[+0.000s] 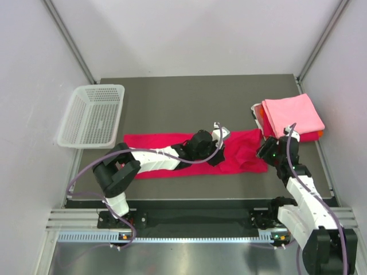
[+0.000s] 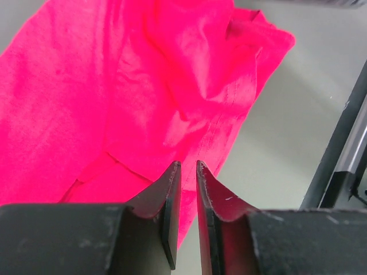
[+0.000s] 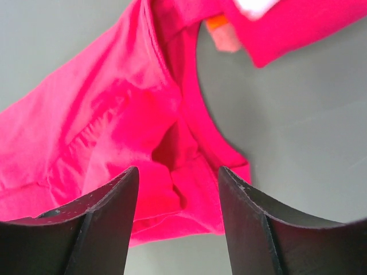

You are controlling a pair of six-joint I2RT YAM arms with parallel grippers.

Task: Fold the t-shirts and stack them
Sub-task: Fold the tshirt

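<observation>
- A crimson-magenta short-sleeved cloth t-shirt (image 1: 150, 141) lies as a long band running left to right across the near half of the dark grey table (image 1: 189, 103). Its right end is rumpled.
- The left gripper (image 2: 187, 165) is extended over the middle of this shirt. Its fingers are drawn almost together with only a thin slit between them, and cloth is seen through the slit.
- The right gripper (image 3: 178, 172) hangs above the shirt's right end. Its fingers are partly open and hold nothing, with a creased fold of cloth below the gap.
- A folded light pink t-shirt (image 1: 292, 114) tops a stack at the far right of the table. A red t-shirt (image 1: 309, 136) lies beneath it, and an orange edge (image 3: 217, 23) shows.
- A white perforated plastic basket (image 1: 71, 123) sits at the far left, overhanging the table's edge.
</observation>
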